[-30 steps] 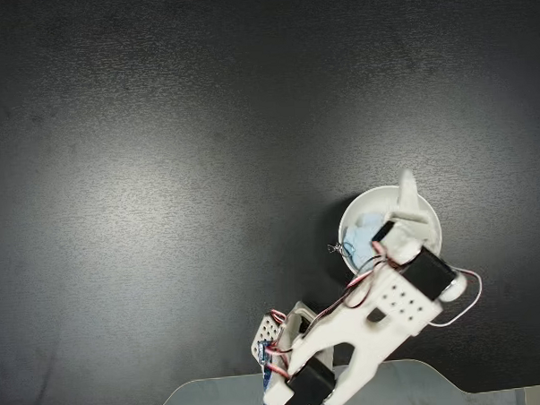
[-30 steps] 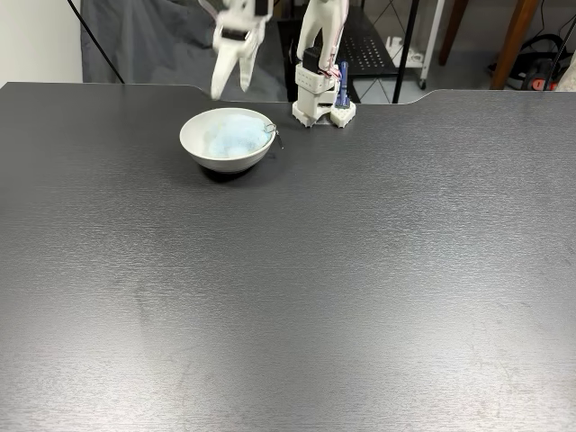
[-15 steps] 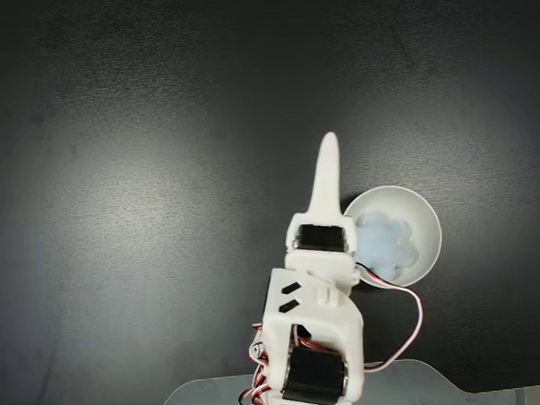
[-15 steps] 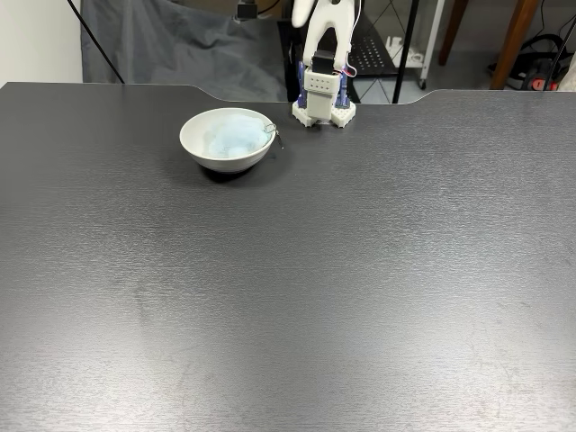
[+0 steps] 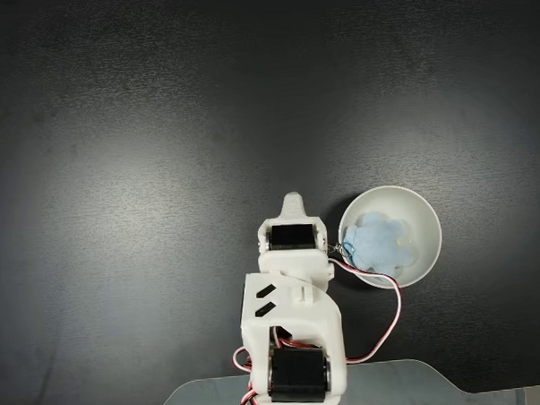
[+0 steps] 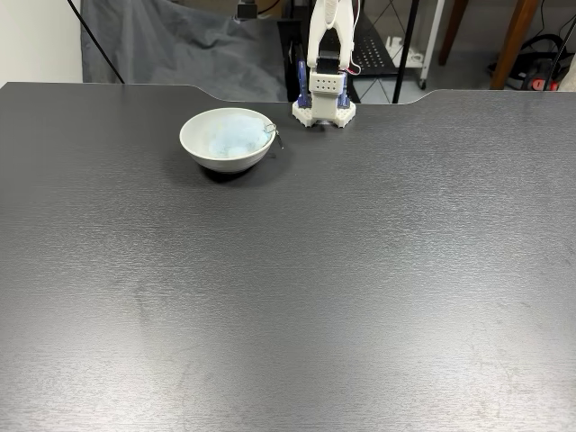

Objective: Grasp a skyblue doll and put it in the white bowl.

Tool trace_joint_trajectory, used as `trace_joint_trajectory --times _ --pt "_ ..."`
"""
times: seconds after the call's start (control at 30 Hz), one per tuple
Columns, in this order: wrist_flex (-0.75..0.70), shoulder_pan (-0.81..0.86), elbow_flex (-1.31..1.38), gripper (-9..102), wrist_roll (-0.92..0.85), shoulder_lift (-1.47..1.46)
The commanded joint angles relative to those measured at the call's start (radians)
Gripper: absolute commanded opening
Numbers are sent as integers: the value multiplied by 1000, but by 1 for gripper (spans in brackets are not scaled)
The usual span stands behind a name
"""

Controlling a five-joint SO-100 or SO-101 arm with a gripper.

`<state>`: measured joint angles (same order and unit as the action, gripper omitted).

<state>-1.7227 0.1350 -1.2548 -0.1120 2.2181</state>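
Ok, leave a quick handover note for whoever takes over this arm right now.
Gripper: seen from above in a fixed view, beside the bowl and holding nothing; whether its jaws are open cannot be told.
Skyblue doll: lying inside the white bowl, its key-ring loop hanging over the rim on the arm's side; also seen in another fixed view, doll in bowl.
Done: the doll is in the bowl.
Left: nothing on the task itself; at most, let the arm settle at its base.
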Motion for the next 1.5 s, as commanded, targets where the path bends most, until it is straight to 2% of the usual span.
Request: trace_joint_trajectory --times 0.0,0.13,0.2,0.33,0.47,0.7,0.97,1.2,1.47 --pt "-23 -9 49 8 14 95" --pt "169 -51 8 -2 17 192" --pt "265 -78 -87 -2 17 215" --pt "416 -84 -399 -1 17 328" --pt "502 -84 -764 -1 17 586" --pt "522 -80 -1262 -1 17 976" --pt "511 -84 -1577 -1 17 1120" --pt "508 -84 -1680 -1 17 1120" --pt "503 -75 -1681 -1 15 1120"
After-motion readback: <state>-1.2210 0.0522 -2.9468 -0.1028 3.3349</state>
